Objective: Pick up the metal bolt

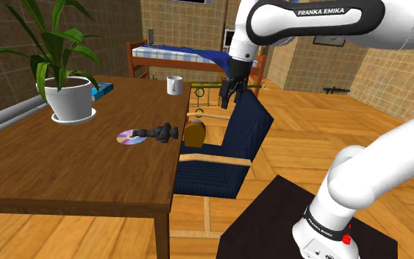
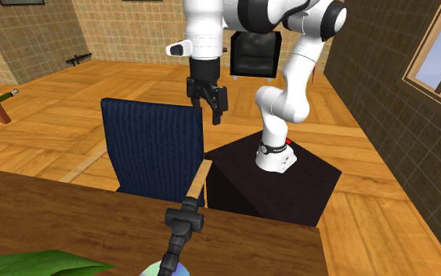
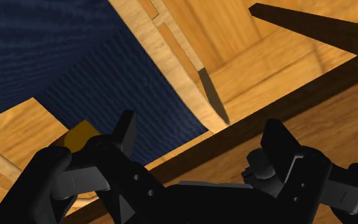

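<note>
The metal bolt (image 1: 162,133) is a dark, nearly black piece lying flat on the brown wooden table (image 1: 65,176), its head towards the chair side; its shaft end rests on a shiny disc (image 1: 129,137). From the second exterior view the bolt (image 2: 183,225) lies near the table edge (image 2: 289,235). My gripper (image 1: 228,98) hangs in the air above the back of a dark blue chair (image 1: 231,143), off the table and well away from the bolt. Its black fingers (image 3: 125,127) stand apart with nothing between them, so the gripper (image 3: 201,127) is open.
A potted plant (image 1: 73,99), a white mug (image 1: 174,85) and a blue book (image 1: 102,89) stand further back on the table. The blue chair (image 2: 152,145) is pushed against the table edge with a brown object (image 1: 194,133) on its seat. My dark stand (image 2: 273,176) is beside it.
</note>
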Tool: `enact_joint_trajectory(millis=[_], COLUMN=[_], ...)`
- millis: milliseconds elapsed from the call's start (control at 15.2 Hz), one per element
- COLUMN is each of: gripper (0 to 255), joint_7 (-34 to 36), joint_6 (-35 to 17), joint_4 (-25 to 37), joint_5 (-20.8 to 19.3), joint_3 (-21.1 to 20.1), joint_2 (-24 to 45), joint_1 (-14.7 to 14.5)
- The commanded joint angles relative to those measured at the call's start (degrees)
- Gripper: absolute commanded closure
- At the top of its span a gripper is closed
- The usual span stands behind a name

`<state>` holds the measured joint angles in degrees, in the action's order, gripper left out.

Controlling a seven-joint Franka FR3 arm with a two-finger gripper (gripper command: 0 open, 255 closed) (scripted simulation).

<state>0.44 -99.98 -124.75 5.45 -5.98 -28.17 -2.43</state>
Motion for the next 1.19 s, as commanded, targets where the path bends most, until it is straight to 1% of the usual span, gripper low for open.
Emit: enact_joint_trajectory(millis=[0,330,660,924,1122], gripper=[0,0,0,0,0], joint_7=[0.6,1.8,3.4,4.5,5.0], joint_6=[-0.7,-0.9,0.6,3.3,6.4], joint_4=[3.5,12.9,24.1,34.7,44.0], joint_5=[-0.5,-3.2,-7.0,-10.8,-13.8], joint_3=[-1.6,-4.9,-7.8,-9.4,-10.1], joint_2=[5.0,17.1,29.5,39.9,48.2], joint_1=[-0.6,-1.9,-3.8,-6.2,-8.8])
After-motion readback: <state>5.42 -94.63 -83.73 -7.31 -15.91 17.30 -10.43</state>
